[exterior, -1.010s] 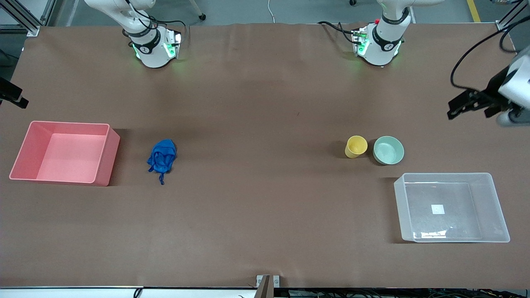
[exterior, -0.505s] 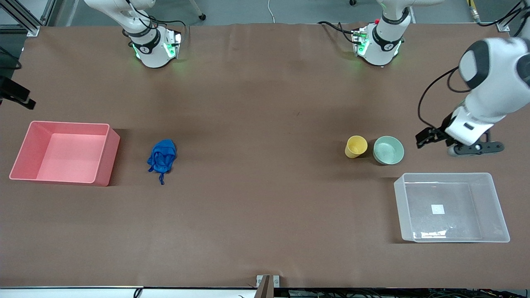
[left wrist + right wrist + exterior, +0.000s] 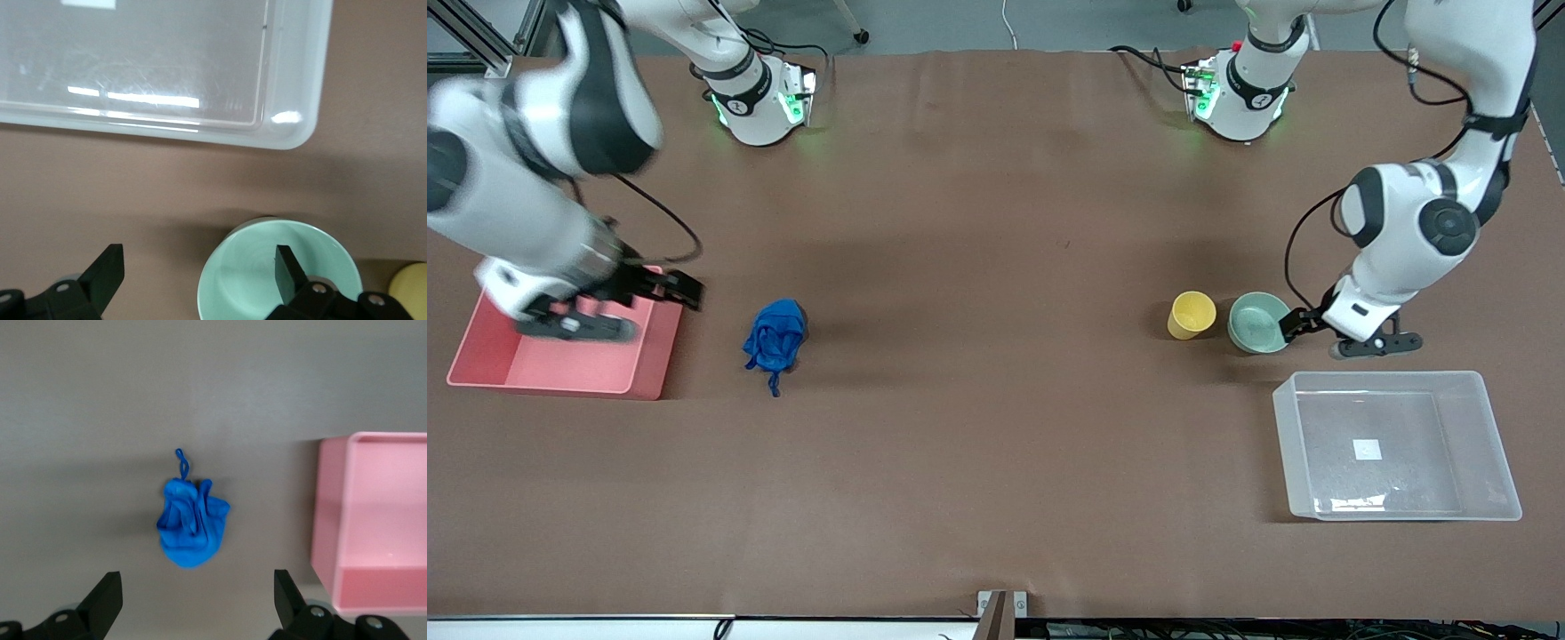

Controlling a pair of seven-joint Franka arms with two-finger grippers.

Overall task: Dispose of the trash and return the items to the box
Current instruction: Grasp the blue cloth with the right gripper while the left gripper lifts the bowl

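At centre-right of the front view, the left gripper (image 3: 1303, 324) hangs with fingers spread wide and empty over the mint bowl (image 3: 1261, 323), which stands beside the yellow cup (image 3: 1192, 315). The clear box (image 3: 1396, 445) lies at lower right. At centre-left, the right gripper (image 3: 660, 289), fingers wide apart and empty, hovers over the pink bin (image 3: 560, 373); the blue wad (image 3: 775, 339) rests on the table just beside this bin.

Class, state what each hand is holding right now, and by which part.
Nothing is held. The left hand is open at the bowl's rim, one finger over the bowl; the right hand is open above the pink bin.
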